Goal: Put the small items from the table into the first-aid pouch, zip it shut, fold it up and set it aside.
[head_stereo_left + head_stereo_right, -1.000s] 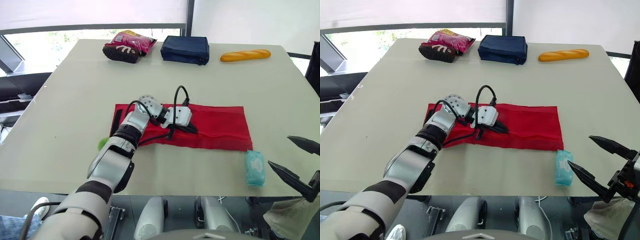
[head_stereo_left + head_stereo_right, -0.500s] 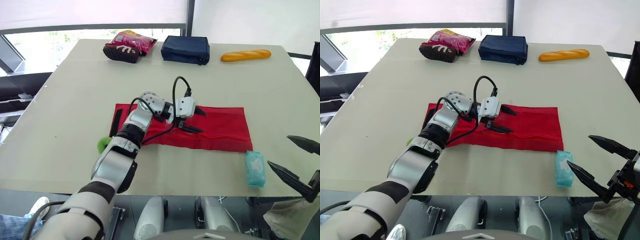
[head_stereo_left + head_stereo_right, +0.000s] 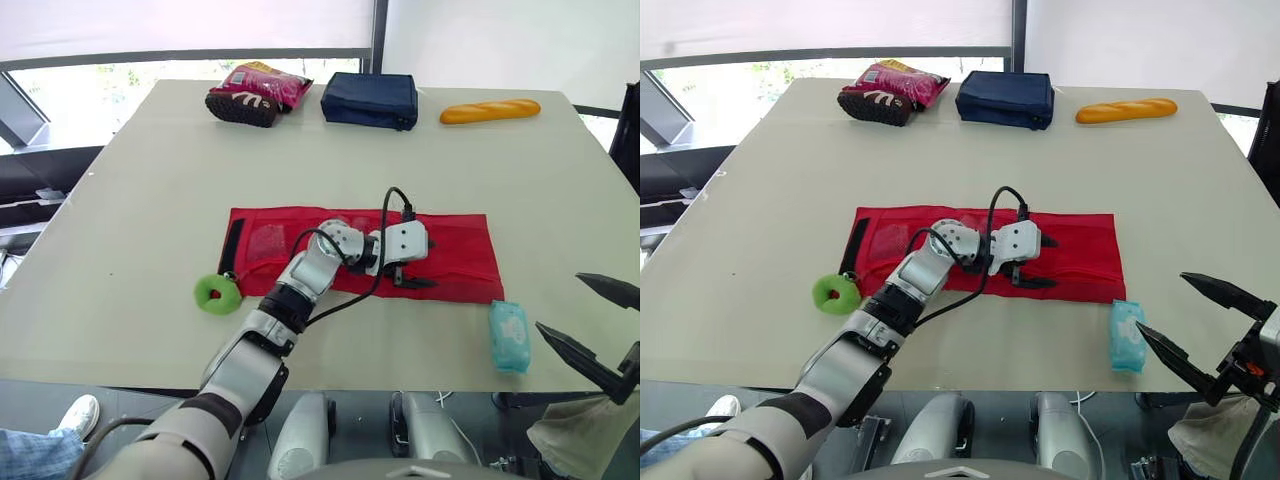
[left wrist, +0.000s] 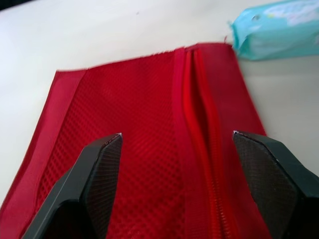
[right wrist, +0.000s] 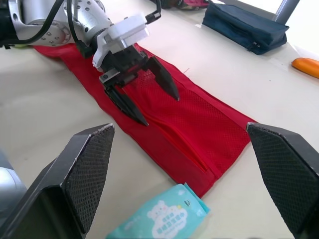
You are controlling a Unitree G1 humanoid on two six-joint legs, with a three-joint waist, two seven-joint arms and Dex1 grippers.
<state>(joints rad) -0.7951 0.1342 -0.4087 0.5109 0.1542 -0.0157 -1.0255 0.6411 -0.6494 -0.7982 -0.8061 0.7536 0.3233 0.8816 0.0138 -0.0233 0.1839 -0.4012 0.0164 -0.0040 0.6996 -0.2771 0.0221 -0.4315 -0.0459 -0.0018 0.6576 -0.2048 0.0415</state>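
The flat red mesh first-aid pouch (image 3: 455, 255) lies in the middle of the pale table (image 3: 130, 200) — soft, light and floppy, I think. The left gripper (image 3: 1052, 263) hangs wide open over it, holding nothing. Best to pinch it by the red zip (image 4: 212, 164) — thin mesh may slip. The right gripper (image 3: 560, 300) is open too, near the light-blue wipes pack (image 3: 509, 335).

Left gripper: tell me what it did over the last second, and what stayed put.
The left gripper slid along the pouch toward the robot's right, open, holding nothing. The pouch, wipes, ring and open right gripper stayed put.
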